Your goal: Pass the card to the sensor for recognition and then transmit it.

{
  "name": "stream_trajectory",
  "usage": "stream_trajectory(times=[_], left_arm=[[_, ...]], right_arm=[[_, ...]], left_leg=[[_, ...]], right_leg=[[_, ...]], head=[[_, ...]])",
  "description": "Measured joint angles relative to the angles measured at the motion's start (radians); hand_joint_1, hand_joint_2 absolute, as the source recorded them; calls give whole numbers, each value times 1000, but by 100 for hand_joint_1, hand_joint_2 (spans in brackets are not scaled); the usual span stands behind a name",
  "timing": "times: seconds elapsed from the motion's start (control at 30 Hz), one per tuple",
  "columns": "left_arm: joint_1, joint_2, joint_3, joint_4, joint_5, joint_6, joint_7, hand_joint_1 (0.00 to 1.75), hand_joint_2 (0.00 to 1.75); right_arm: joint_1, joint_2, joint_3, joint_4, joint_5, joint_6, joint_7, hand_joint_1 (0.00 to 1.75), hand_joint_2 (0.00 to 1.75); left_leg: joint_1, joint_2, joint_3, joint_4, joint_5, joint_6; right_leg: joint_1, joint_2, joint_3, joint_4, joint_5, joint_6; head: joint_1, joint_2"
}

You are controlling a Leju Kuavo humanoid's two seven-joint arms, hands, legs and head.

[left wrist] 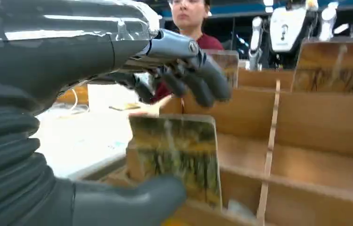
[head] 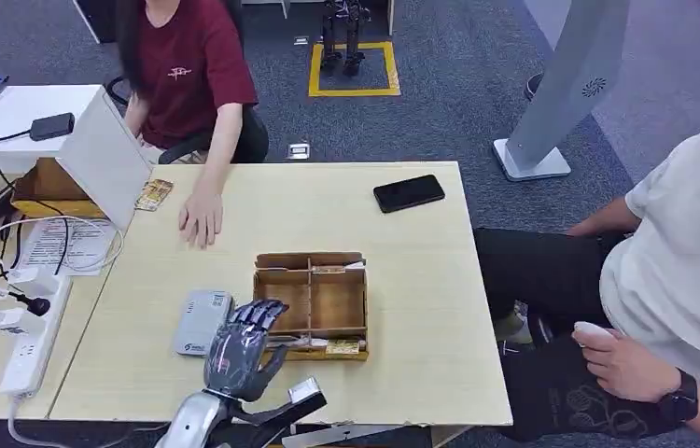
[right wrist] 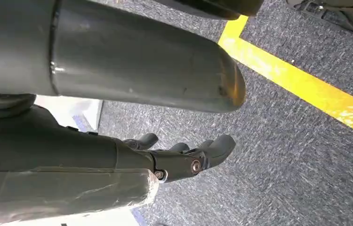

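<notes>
1. Pale wooden table (head: 402, 280) on grey carpet; person in a dark red shirt (head: 188, 75) seated at the far edge, one hand flat on the tabletop; second person in a white shirt (head: 682, 280) at the right.
2. Left hand (head: 244, 350) reaching up from the near edge, poised over the near left corner of the wooden divided tray (head: 312, 297), just right of the grey sensor (head: 202, 322).
3. Fingers (left wrist: 198, 80) curled above, thumb (left wrist: 132, 202) below, either side of an upright card (left wrist: 177, 157); cannot tell whether actually pinching it.
4. Card standing in the tray's near compartment; more cards upright further back.
5. Right hand (right wrist: 184, 157) hanging over the carpet beside a yellow floor line (right wrist: 306, 87), fingers loosely apart, holding nothing.
6. Black phone (head: 409, 193) lying near the far right corner.
</notes>
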Motion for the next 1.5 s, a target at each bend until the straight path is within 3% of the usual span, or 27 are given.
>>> stream_trajectory(times=[0.1, 0.13, 0.17, 0.3, 0.4, 0.57, 0.67, 0.87, 0.93, 1.07, 1.17, 1.23, 1.5], left_arm=[[-1, 5, 0, 7, 3, -2, 0, 171, 175], [-2, 6, 0, 8, 9, -5, 0, 157, 175], [-3, 8, 0, 9, 11, -8, 0, 175, 175], [-2, 10, 0, 13, 15, -10, 0, 175, 175], [-1, 14, 0, 13, 23, -9, -3, 168, 175], [-1, 15, 0, 13, 29, -8, -4, 171, 175], [-1, 16, 0, 13, 30, -7, -4, 157, 175], [-1, 18, 0, 13, 33, -7, -4, 152, 175], [-1, 18, 0, 13, 33, -7, -4, 161, 175], [-1, 17, -1, 13, 59, -5, -19, 161, 175], [-1, 15, -1, 13, 82, -5, -35, 175, 175], [-1, 14, -1, 12, 101, -5, -48, 168, 175], [0, 15, -2, -127, 129, -51, -72, 164, 175]], right_arm=[[0, 0, 0, 0, 0, 0, 0, 0, 0], [0, 0, 0, 0, 0, 0, -1, 0, 0], [0, 0, 0, 0, 0, 0, -2, 0, 0], [-1, 0, 0, 0, 0, -2, -4, 0, 0], [-1, 0, 0, 0, 0, -3, -7, 0, 0], [-2, 0, 2, -1, 0, -5, -15, 0, 0], [-3, 0, 2, -1, 0, -5, -19, 0, 0], [-4, 0, 3, -3, 0, -7, -21, 0, 0], [-4, 0, 3, -3, 0, -7, -21, 0, 0], [-4, 0, 3, -3, 0, -7, -17, 0, 0], [-4, 0, 3, -3, 0, -7, -13, 0, 0], [-4, 0, 3, -3, 0, -7, -13, 0, 0], [-4, 0, 3, -4, 0, -5, -12, 0, 0]], left_leg=[[0, 0, 0, 0, 0, 0], [0, 0, 0, 0, 0, 0], [0, 0, 0, 0, 0, 0], [0, 0, 0, 0, 0, 0], [0, 0, 0, 0, 0, 0], [0, 0, 0, 0, 0, 0], [0, 0, 0, 0, 0, 0], [0, 0, 0, 0, 0, 0], [0, 0, 0, 0, 0, 0], [0, 0, 0, 0, 0, 0], [0, 0, 0, 0, 0, 0], [0, 0, 0, 0, 0, 0], [0, 0, -1, 0, 0, 0]], right_leg=[[0, 0, 0, 0, 0, 0], [0, 0, 0, 0, 0, 0], [0, 0, 0, 0, 0, 0], [0, 0, 0, 0, 0, 0], [0, 0, 0, 0, 0, 0], [0, 0, -1, 0, 0, 0], [0, 0, 0, 0, 0, 0], [0, 0, 0, 0, 0, 0], [0, 0, -1, 0, 0, 0], [0, 0, -1, 0, 0, 0], [0, 0, -1, 0, 0, 0], [0, 0, -1, 0, 0, 0], [0, 0, -2, 0, 0, 0]], head=[[0, 0], [0, 0], [0, 0], [0, 0], [0, 0], [0, 0], [0, 0], [0, 0], [0, 0], [0, 0], [0, 0], [0, 0], [0, 0]])
